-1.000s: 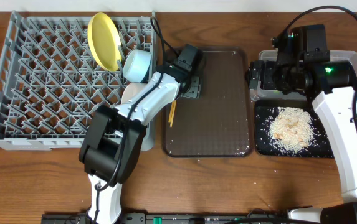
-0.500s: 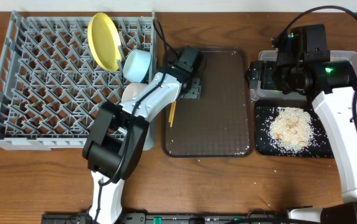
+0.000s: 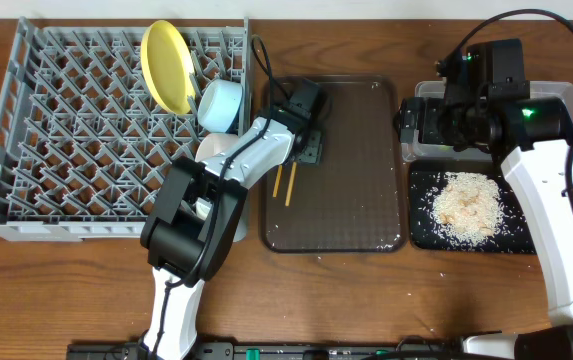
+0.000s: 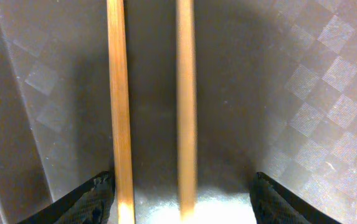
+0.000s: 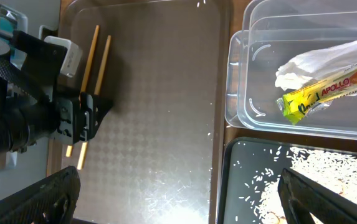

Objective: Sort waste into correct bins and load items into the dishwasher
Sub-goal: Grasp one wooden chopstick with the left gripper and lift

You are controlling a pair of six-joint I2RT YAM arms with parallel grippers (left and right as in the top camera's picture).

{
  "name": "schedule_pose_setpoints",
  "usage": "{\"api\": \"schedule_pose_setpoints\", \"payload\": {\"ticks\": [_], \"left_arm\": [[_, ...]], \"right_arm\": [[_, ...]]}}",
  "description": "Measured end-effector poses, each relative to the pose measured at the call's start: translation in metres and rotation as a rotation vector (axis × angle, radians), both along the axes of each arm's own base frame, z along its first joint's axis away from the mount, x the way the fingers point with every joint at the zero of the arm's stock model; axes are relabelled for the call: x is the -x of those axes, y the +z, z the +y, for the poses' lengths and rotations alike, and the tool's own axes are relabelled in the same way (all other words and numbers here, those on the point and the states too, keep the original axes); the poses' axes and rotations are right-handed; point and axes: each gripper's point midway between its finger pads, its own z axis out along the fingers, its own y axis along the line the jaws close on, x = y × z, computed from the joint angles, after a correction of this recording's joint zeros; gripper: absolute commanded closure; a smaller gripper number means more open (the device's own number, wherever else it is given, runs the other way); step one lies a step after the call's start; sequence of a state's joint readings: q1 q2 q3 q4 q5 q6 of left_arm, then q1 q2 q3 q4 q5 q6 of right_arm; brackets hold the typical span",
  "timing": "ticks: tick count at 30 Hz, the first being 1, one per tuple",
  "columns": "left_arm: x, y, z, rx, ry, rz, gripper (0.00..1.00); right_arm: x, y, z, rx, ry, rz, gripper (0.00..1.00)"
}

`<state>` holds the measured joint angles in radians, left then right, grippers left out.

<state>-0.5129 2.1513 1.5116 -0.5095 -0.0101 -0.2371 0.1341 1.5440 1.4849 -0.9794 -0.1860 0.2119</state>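
The chopsticks (image 4: 119,93) — thin, stiff, light, and we judge prone to rolling — lie side by side on the brown tray (image 3: 356,200) between our spread left fingers (image 4: 276,198), best pinched together near mid-length; our right fingers (image 5: 328,193) stand wide, empty.

Bright, even light is falling from above onto the tabletop (image 3: 86,270), and the arms (image 3: 236,165) are casting soft shadows. The brown serving tray (image 3: 351,190) is showing pale glints along its rim. In the left wrist view a broad shadow is darkening the tray, a bright patch is glowing at the left gripper (image 4: 186,202), and the chopsticks (image 4: 119,93) are reading soft, the right one blurrier. In the right wrist view the clear box (image 5: 253,93) is catching white highlights, and the right gripper (image 5: 184,196) is sitting dark and unfocused.
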Motion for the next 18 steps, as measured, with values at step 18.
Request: {"api": "schedule_pose_setpoints", "payload": {"ticks": [18], "left_arm": [[-0.008,0.011,-0.011,0.015,-0.013,-0.044,0.30]], "right_arm": [[0.000,0.000,0.000,0.000,0.000,0.000,0.01]]}}
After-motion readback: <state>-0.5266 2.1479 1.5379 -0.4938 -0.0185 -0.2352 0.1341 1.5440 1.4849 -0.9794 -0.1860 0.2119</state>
